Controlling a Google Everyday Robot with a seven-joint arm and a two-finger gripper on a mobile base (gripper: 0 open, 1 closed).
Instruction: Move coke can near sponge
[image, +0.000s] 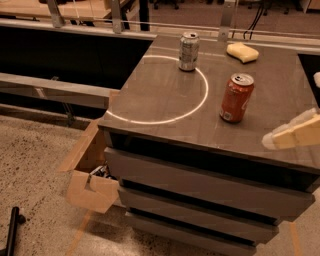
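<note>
We take this as the reach, with nothing grasped yet. The coke can (236, 98) stands upright on the counter (150, 102), toward its right side, just outside a white ring (202, 97) marked on the top. The sponge (242, 52) lies at the far edge, well apart from the coke can and almost straight behind it. A grey can (188, 51) stands to the sponge's left. Our claw (291, 111) hangs at the right edge of the view, near the coke can but not touching it. Its two pale tips stand wide apart and hold nothing. Next, we judge, the claw must swing left to straddle the coke can, close on its body, then carry it back toward the sponge without tipping it.
</note>
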